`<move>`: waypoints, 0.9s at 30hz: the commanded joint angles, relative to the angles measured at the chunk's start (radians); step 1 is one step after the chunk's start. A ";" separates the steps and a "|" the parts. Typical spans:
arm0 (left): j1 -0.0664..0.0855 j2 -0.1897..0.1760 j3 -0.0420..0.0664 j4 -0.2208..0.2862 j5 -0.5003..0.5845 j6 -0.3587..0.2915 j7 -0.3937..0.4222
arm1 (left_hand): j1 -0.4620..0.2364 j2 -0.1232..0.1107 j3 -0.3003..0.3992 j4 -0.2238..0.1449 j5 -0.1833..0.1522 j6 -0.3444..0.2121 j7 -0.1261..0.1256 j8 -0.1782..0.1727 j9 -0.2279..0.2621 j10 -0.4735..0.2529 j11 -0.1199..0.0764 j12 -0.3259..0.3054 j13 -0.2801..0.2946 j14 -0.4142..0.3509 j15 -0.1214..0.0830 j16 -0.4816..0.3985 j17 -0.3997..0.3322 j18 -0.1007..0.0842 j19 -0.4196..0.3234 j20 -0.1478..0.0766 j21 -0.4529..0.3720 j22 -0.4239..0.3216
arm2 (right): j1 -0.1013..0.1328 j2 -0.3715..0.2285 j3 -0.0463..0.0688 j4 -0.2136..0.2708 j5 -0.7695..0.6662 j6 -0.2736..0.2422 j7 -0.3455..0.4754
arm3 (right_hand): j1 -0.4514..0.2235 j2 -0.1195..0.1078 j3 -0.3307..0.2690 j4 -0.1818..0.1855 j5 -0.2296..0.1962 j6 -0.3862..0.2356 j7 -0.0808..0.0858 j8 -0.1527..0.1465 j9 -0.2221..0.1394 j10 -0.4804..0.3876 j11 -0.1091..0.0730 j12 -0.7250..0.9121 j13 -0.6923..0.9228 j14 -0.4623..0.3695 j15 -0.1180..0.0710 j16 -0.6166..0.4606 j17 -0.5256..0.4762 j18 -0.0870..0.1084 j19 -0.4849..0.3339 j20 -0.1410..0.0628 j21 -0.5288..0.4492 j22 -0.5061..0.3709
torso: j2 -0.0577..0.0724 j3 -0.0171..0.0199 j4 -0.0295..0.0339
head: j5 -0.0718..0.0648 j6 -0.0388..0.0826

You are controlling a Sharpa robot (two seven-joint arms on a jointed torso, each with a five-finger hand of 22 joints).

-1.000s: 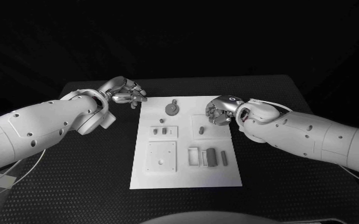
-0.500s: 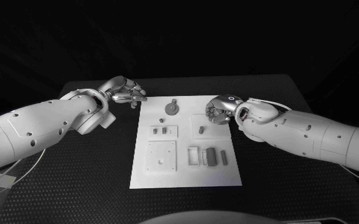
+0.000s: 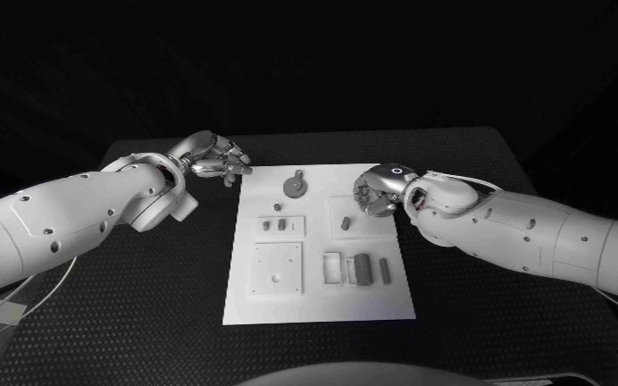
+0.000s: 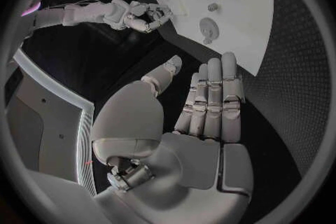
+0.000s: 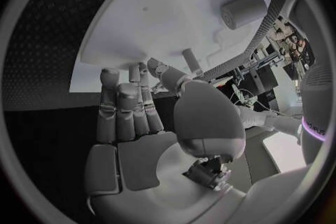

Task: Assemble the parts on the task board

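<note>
Head view: the task board is seen lying flat on the black table, with both hands held at its far end. Nearest the robot, well short of either hand, a square plate and a group of grey parts lying flat are shown on the board. Further out, a small part lies just beside the right hand, which is poised over the board's right edge; in the right wrist view its fingers are seen extended side by side and nothing is held. Between the two hands, a round disc part is set near the board's far edge. The left hand is held just off the board's far left corner, fingers loosely spread (nothing is grasped; the left wrist view shows an empty palm). Assembly is judged not yet begun. A risk is foreseen: with the small part so close under the right hand, a misjudged descent could knock it aside or shift the unfixed board.
</note>
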 commanded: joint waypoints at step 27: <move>0.001 -0.003 0.000 0.006 0.007 0.011 0.004 | 0.000 0.002 -0.007 -0.001 0.002 -0.004 0.004 0.002 -0.001 -0.003 0.000 0.003 0.000 0.003 0.002 -0.009 0.005 0.044 0.009 -0.004 -0.005 -0.003 | -0.034 0.009 -0.018 0.000 -0.075 -0.012 -0.042 | 0.003 0.019 0.003 0.014 -0.002 0.041 -0.012 0.017 0.009 0.083 -0.007 -0.001 0.027 0.028 -0.018 -0.010 0.013 0.027 0.026 -0.012 -0.004 0.011 | 0.000 -0.0004 0.0006 | -0.001 0.000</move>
